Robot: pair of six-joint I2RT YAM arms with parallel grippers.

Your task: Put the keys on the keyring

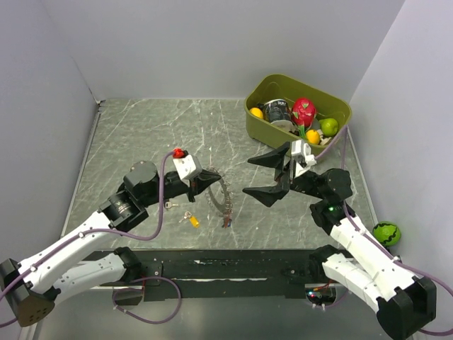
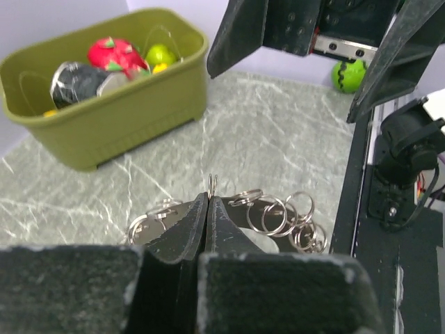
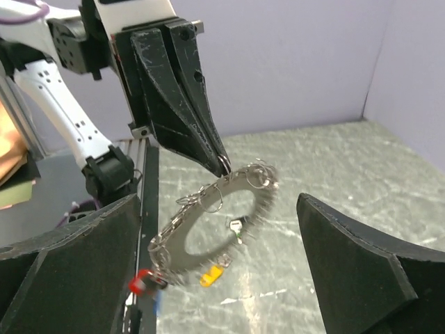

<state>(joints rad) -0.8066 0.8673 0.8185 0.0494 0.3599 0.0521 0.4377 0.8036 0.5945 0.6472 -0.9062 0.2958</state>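
Observation:
The keyring (image 1: 225, 198) is a thin metal ring fringed with many small grey pieces and split rings. It hangs tilted above the table from my left gripper (image 1: 214, 175), which is shut on its upper edge. In the right wrist view the keyring (image 3: 182, 240) looks blurred, with a red-capped piece (image 3: 142, 281) at its low end. Two keys lie on the table: a yellow-capped one (image 1: 192, 220) (image 3: 211, 276) and a small silver one (image 1: 170, 205) (image 3: 236, 226). My right gripper (image 1: 248, 177) stands open just right of the ring, apart from it. In the left wrist view the split rings (image 2: 278, 212) show past the shut fingers.
An olive bin (image 1: 340, 106) holding toy fruit and a can stands at the back right. A green striped ball (image 1: 386, 233) lies beyond the table's right edge. Grey walls close in the left, back and right sides.

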